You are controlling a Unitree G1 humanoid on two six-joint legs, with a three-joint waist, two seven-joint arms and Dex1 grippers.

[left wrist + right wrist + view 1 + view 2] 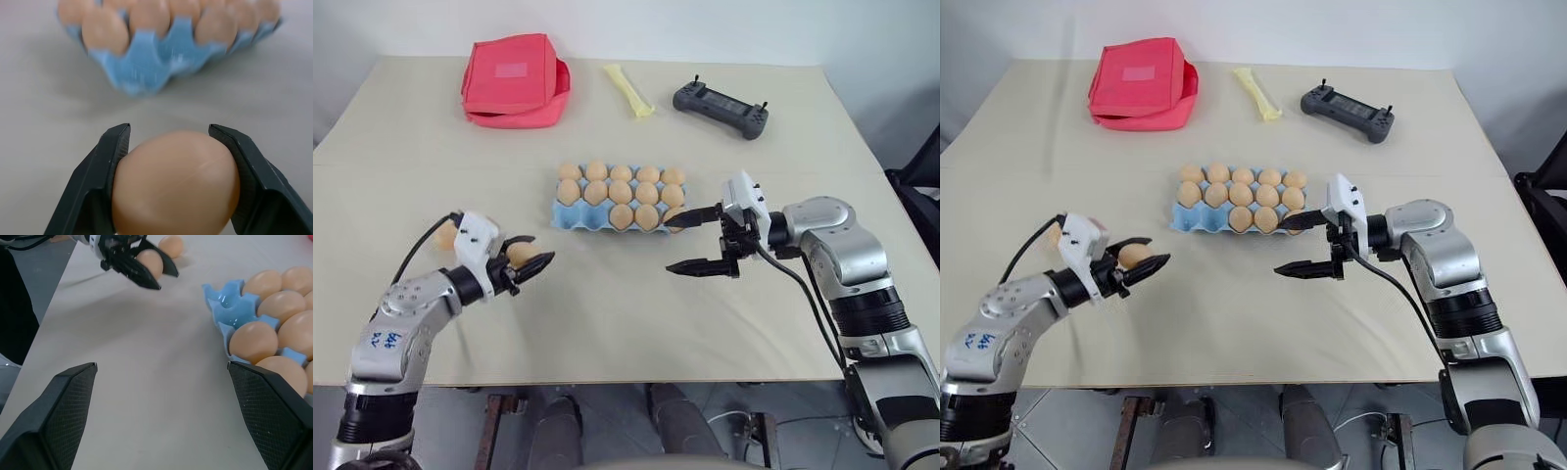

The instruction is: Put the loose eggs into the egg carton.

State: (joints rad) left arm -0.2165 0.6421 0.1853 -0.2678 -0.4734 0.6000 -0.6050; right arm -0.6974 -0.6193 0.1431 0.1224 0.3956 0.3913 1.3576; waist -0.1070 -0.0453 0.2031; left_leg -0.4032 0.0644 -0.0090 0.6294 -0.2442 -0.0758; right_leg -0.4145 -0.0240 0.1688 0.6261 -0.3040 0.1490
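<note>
Eggs, smooth tan-brown ovals, are what I am sorting: one of them sits clamped in my left pincer, the two black fingers pressing its opposite flanks with the rounded end poking forward, held above the beige worktop a little short of the carton. The light blue moulded egg carton lies at the middle of the worktop, nearly full; from the right wrist view I can see two empty cups at its near left corner, and I judge that is where this egg belongs. Another loose egg rests on the worktop just behind my left wrist. My right pincer hangs beside the carton's right end with its fingers spread wide apart, holding nothing. As for handling, I reckon an egg like this is light but brittle and slick: the shell will crack under a hard squeeze and can squirt out of smooth pads if pinched near a tip. The sound hold is across the widest part of the belly, as it is now, with only enough pressure to stop it sliding. Lowering it into the cup should be gentle, since neighbouring eggs crowd that corner and a knock could chip either shell.
</note>
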